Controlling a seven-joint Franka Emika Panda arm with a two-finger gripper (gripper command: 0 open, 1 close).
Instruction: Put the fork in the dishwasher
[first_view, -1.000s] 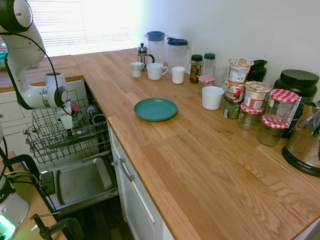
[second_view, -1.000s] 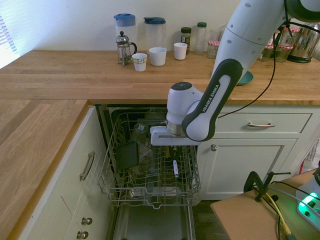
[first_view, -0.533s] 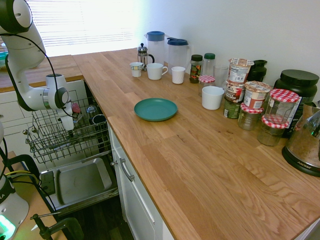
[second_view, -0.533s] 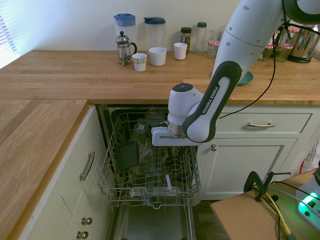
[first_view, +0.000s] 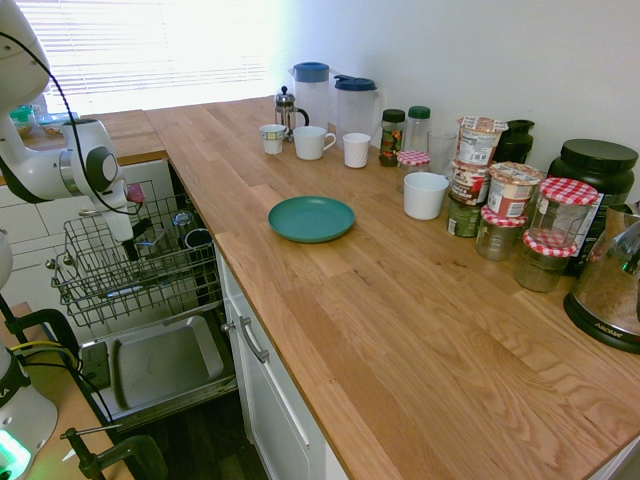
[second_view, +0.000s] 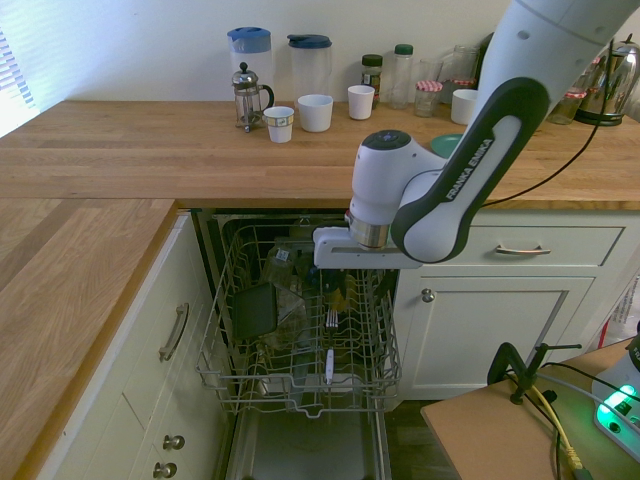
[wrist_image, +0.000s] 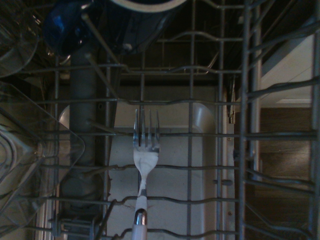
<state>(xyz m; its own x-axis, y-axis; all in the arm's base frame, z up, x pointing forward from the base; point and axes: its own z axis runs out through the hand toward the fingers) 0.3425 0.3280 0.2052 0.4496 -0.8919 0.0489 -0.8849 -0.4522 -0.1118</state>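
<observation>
Down in the dishwasher's wire rack (second_view: 300, 370) the fork (second_view: 328, 345) lies across the bars, tines pointing toward the back, so it looks delivered rather than carried. Above it the gripper (second_view: 352, 290) hangs pointing straight down, well clear of the fork. Its jaws are open, though I cannot tell whether they are still moving. Dark dishes (wrist_image: 107, 22) crowd the rack's far end, too dim to name.
</observation>
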